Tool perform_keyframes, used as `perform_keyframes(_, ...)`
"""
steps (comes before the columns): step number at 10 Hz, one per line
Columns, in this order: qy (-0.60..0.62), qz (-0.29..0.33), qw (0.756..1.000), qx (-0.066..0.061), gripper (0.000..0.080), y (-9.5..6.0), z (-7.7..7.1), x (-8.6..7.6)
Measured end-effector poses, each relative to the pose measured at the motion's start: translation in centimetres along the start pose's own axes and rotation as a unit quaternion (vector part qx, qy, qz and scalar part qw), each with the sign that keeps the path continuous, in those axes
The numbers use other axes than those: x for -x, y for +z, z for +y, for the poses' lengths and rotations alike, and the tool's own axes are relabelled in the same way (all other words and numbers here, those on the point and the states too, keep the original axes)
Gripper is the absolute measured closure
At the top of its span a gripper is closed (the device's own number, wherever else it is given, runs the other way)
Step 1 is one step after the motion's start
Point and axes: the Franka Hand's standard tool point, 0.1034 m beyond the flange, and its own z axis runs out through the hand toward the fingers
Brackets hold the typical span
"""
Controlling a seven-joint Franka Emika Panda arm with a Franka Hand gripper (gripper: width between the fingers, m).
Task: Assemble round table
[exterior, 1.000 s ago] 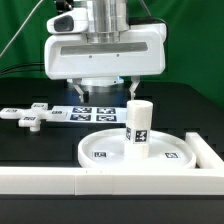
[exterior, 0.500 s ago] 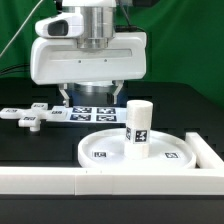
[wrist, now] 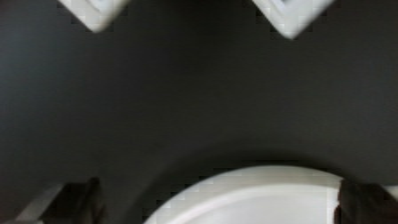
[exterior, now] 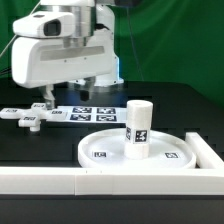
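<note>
The large rimmed round disc lies on the black table at the exterior view's right. The short cylindrical post stands upright on it, with a tag on its side. The cross-shaped piece lies flat at the exterior view's left. My gripper hangs open and empty above the table, between the cross-shaped piece and the post, beside the disc's rim. In the wrist view my dark fingertips stand wide apart over the dark table, with a curved white edge between them.
A long white border wall runs along the front edge and turns up the exterior view's right side. Two white pointed shapes show at the edge of the wrist view; I cannot tell what they are.
My gripper has moved steadily toward the exterior view's left, to beside the disc's rim. The parts have not moved.
</note>
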Motion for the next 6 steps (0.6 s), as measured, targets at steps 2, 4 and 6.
perform_keyframes(2,-0.001,0.0,1.0,-0.001,0.0151,0.1,-0.1,-0.1)
perform_keyframes(4,-0.001,0.01,1.0,0.02,0.0151,-0.1,0.9,0.9)
perform_keyframes(6,0.033,0.007,0.999,0.025,0.0151,0.4,1.0,5.0)
